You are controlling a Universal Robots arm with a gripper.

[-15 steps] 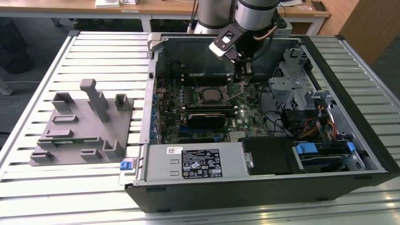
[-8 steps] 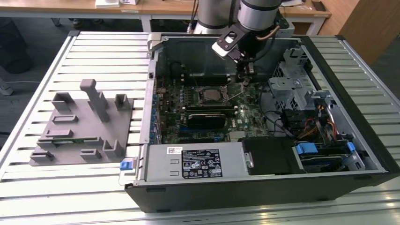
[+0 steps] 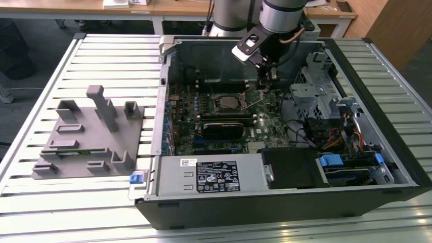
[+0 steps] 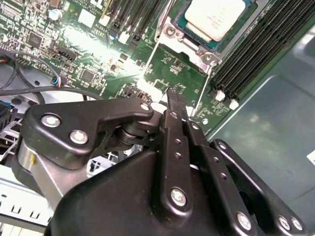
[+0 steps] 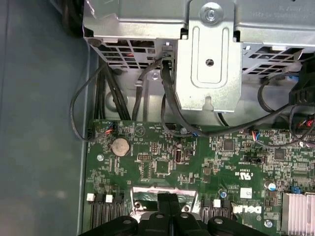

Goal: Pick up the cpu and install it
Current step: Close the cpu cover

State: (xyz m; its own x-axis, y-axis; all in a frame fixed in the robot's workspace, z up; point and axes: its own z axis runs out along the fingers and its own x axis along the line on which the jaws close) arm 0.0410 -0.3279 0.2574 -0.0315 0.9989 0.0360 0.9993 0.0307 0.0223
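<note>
The open computer case point(image 3: 378, 101) lies flat, with the green motherboard point(image 3: 266, 109) facing up inside it. The cpu point(image 4: 214, 17) is not in the gripper. It sits pale side up in its socket near the middle of the board, inside the metal socket frame point(image 4: 170, 33). The gripper point(image 4: 174, 96) hangs just beside that socket, on the right side in the exterior view. Both wrist views show its jaws pressed together with nothing between them.

By the look of it, the work in hand is around the socket hardware, not carrying the chip. That work calls for the closed tips to come straight down and press only on metal. They need to keep off the chip's top and the memory slots point(image 4: 256, 44) beside it. The cables point(image 5: 167, 113) by the drive cage point(image 5: 209, 54) crowd the arm's right side in the exterior view, so sideways drift is risky.

The case rests on a slatted metal table point(image 3: 101, 55). A grey plastic fixture point(image 3: 74, 136) stands on the table at the exterior view's left, well apart from the arm. Wooden desks point(image 3: 169, 7) run along the far side of the room.
</note>
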